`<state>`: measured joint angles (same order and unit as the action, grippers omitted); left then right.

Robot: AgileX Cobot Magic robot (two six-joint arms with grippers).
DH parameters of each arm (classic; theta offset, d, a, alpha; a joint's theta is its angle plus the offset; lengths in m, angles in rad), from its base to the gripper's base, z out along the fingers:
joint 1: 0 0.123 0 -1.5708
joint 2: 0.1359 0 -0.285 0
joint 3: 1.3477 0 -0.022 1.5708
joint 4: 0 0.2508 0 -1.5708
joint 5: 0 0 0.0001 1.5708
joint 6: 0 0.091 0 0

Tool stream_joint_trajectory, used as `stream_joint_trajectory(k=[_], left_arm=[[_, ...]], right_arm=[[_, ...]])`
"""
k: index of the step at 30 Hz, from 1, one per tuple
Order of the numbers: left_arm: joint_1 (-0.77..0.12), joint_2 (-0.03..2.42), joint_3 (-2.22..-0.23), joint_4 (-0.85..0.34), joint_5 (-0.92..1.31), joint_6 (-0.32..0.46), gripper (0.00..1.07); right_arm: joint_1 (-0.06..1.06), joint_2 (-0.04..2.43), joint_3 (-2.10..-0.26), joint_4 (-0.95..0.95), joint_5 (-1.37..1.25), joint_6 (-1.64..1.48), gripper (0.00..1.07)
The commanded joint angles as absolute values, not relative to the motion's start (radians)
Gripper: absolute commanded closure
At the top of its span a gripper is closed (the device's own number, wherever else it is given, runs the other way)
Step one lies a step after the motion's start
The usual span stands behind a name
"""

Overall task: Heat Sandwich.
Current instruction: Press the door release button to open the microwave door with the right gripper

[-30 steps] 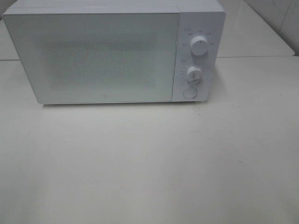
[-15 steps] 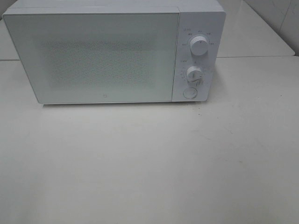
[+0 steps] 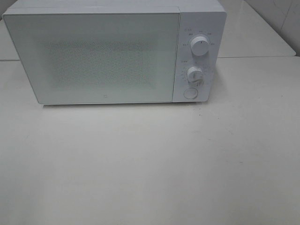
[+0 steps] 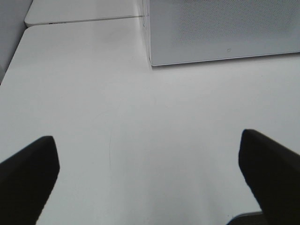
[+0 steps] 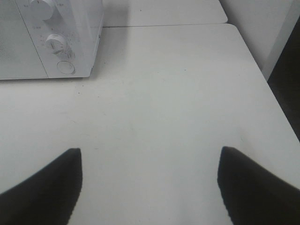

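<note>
A white microwave (image 3: 112, 51) stands at the back of the white table (image 3: 150, 164) with its door shut. Its two knobs (image 3: 200, 47) and round button (image 3: 190, 93) are on its right side. It also shows in the left wrist view (image 4: 225, 28) and the right wrist view (image 5: 51, 37). The sandwich is out of view. My left gripper (image 4: 150, 180) is open and empty above the table left of the microwave's front. My right gripper (image 5: 149, 185) is open and empty above the table to the right. Neither arm shows in the exterior view.
A second table (image 3: 258, 33) adjoins behind at the right, with a seam (image 5: 164, 25) between them. The table's right edge (image 5: 262, 79) drops off to a dark floor. A wall (image 3: 281, 14) stands at the far right.
</note>
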<state>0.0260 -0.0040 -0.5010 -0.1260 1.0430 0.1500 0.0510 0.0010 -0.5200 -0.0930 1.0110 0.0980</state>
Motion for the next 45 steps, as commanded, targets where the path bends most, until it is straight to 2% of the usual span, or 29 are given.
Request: stream_joint_trajectory(k=[1,27,38,45], left_arm=[[0.021,-0.03,-0.498,-0.135,1.032,0.148,0.05],[0.021,-0.03,-0.498,-0.135,1.032,0.148,0.05],[0.021,-0.03,-0.498,-0.135,1.032,0.148,0.05],[0.021,-0.03,-0.498,-0.135,1.032,0.148,0.05]], right_arm=[[0.029,-0.031,-0.505,-0.093,1.038,0.074,0.31],[0.029,-0.03,-0.518,-0.095,1.02,0.073,0.31],[0.029,0.123,-0.549,-0.094,0.844,0.074,0.31],[0.029,0.262,-0.548,-0.094,0.621,0.074,0.31]])
